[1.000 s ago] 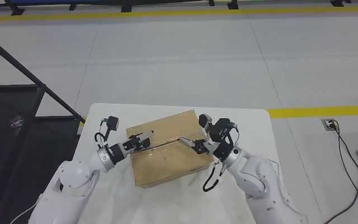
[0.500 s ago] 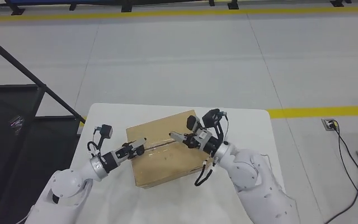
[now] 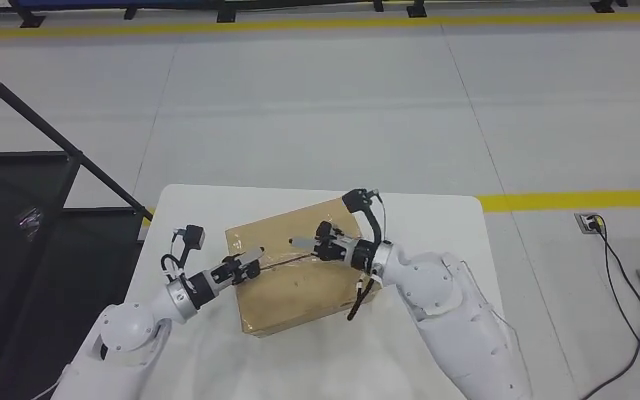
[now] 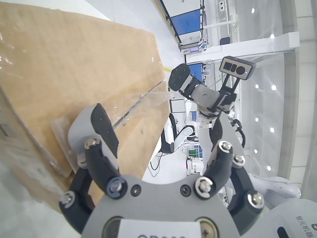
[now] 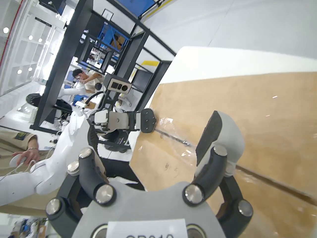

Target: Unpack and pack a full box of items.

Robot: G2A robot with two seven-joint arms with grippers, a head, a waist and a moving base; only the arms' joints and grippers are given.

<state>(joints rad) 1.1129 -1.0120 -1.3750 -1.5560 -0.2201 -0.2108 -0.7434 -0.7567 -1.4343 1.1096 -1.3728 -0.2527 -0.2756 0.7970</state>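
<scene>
A closed brown cardboard box (image 3: 290, 290) sits in the middle of the white table (image 3: 440, 215). Clear tape (image 4: 138, 102) runs along its top seam. My left gripper (image 3: 250, 265) is open at the box's left edge, where the tape ends. In the left wrist view, one of its fingers (image 4: 104, 127) lies over the box top and the other is off the box. My right gripper (image 3: 300, 242) hovers open over the middle of the box top, above the seam. In the right wrist view one finger (image 5: 213, 134) stands above the taped seam (image 5: 178, 142), and the left gripper (image 5: 146, 121) faces it from the box edge.
A black metal frame (image 3: 60, 170) stands off the table's left side. Bare table surface lies along the box's far side and at both ends. Grey floor with a yellow line (image 3: 560, 200) lies beyond the table.
My right gripper has travelled left across the box top along the seam, from the right end to the middle. My left gripper drew back slightly toward the box's left edge.
</scene>
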